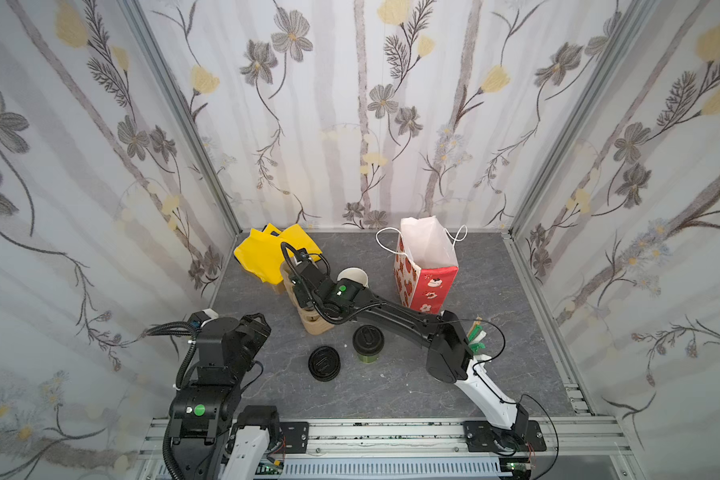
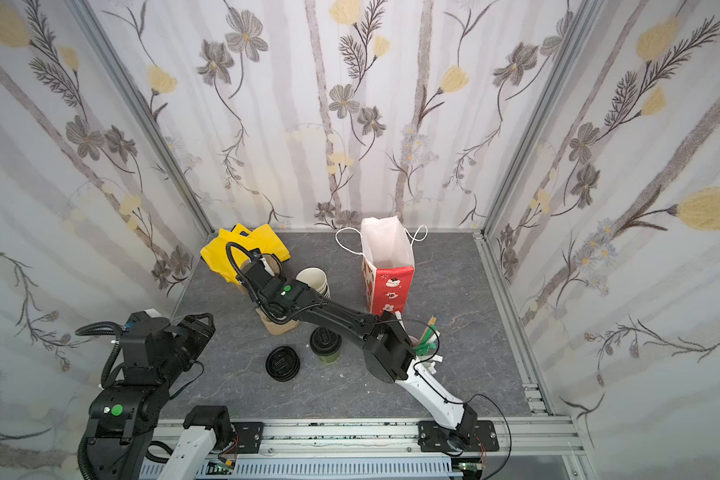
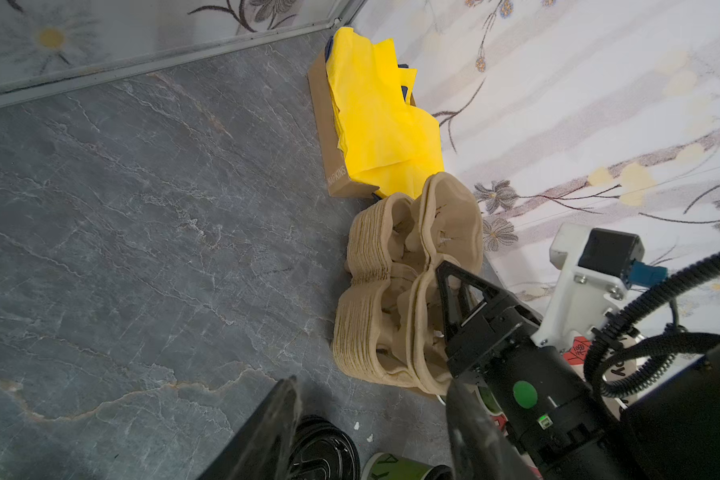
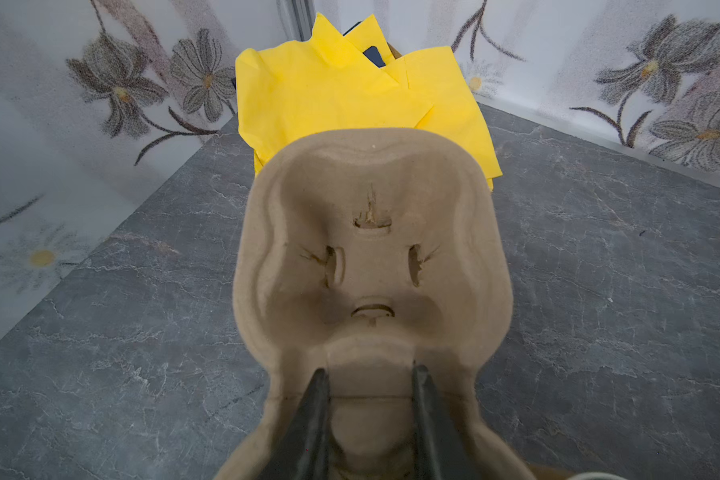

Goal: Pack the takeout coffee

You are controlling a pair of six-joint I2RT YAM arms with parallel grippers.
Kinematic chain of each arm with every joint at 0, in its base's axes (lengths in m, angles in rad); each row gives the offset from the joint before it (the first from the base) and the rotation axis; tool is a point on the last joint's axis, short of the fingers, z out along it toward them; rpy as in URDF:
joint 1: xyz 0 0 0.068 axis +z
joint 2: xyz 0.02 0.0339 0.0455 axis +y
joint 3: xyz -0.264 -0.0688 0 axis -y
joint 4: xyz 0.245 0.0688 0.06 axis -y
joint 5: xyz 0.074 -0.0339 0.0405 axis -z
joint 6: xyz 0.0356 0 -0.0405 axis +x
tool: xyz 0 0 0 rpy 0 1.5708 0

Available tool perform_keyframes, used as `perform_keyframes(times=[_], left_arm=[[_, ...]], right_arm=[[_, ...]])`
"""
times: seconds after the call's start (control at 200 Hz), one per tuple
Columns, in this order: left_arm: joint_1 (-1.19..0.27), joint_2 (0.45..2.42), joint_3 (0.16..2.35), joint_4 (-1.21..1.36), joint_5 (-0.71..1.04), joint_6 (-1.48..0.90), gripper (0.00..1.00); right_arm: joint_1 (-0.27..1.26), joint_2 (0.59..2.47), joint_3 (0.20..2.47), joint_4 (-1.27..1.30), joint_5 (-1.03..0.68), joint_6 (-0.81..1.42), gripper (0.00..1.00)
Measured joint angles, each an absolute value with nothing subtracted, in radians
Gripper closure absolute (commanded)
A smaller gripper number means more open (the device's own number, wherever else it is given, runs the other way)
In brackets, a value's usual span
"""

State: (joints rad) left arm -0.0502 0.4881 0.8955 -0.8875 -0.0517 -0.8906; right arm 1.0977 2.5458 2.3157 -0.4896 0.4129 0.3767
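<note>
The takeout coffee (image 1: 368,345) (image 2: 326,345), a small green cup with a black lid, stands upright mid-table; its side shows in the left wrist view (image 3: 395,467). My right gripper (image 4: 371,374) (image 1: 301,296) reaches across to a stack of brown pulp cup carriers (image 1: 314,324) (image 3: 366,316). It is shut on the middle ridge of the top carrier (image 4: 371,232), whose far end stands slightly off the stack. My left gripper (image 3: 373,384) (image 1: 258,328) hangs open at the left with nothing between its fingers.
A red paper bag (image 1: 431,286) stands open at the back right. A pile of black lids (image 1: 324,363) lies left of the coffee. Nested white-lined cups (image 1: 352,277) stand behind the right wrist. Yellow napkins (image 1: 273,253) fill the back left corner, and green stirrers (image 1: 476,336) sit by the right elbow.
</note>
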Motion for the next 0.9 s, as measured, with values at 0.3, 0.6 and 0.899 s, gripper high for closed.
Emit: perform_keyframes(times=[0.3, 0.6, 0.899], left_arm=[[-0.05, 0.498, 0.874, -0.886, -0.047, -0.891, 0.39], [-0.048, 0.53, 0.689, -0.785, 0.111, -0.96, 0.42], [0.023, 0.549, 0.541, -0.53, 0.303, -1.004, 0.41]], right_arm=[[1.096, 2.54, 2.316, -0.474, 0.391, 0.392, 0.81], [1.089, 2.561, 2.316, -0.469, 0.361, 0.43, 0.81], [1.086, 2.561, 2.316, -0.469, 0.336, 0.437, 0.8]])
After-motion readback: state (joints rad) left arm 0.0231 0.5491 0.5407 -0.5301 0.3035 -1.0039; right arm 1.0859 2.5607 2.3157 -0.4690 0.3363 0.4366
